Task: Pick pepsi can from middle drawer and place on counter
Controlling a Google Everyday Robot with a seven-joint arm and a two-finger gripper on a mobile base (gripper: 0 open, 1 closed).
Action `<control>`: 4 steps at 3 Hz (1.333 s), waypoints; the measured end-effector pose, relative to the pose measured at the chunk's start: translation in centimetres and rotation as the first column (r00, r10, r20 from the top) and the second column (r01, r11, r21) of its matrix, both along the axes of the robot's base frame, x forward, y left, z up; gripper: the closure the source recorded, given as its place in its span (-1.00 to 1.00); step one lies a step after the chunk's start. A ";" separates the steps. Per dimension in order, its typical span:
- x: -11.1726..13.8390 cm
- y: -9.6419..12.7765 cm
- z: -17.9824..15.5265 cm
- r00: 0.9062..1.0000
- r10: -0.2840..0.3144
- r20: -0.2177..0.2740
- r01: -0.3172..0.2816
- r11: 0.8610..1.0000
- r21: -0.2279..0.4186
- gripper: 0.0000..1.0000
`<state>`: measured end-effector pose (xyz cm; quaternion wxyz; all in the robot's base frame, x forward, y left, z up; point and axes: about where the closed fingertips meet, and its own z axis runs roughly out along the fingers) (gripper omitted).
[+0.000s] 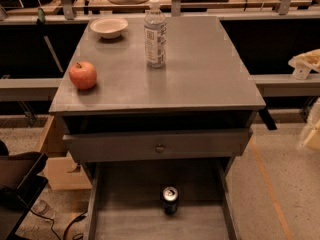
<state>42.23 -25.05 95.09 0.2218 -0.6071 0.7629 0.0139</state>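
The pepsi can (170, 200) is a small dark can with a silver top. It stands upright near the back of the open middle drawer (130, 224), a grey tray low in the view. The counter (200, 74) is the flat grey cabinet top above it. My gripper is partly in view. Only a blurred cream part of it shows at the right edge, well right of the cabinet and far from the can.
On the counter stand a clear water bottle (155, 33), a red apple (83, 75) and a white bowl (108, 27). A grey drawer front with a round knob (159, 147) juts out above the can. A cardboard box (55, 156) and a dark object (20, 184) sit at the left.
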 end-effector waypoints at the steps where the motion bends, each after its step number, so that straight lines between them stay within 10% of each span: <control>1: -1.5 -2.0 -2.7 0.998 0.051 0.029 -0.054 0.990 0.128 -1.00; 4: -4.0 -6.5 -12.6 0.951 0.259 0.169 -0.292 0.932 0.213 -1.00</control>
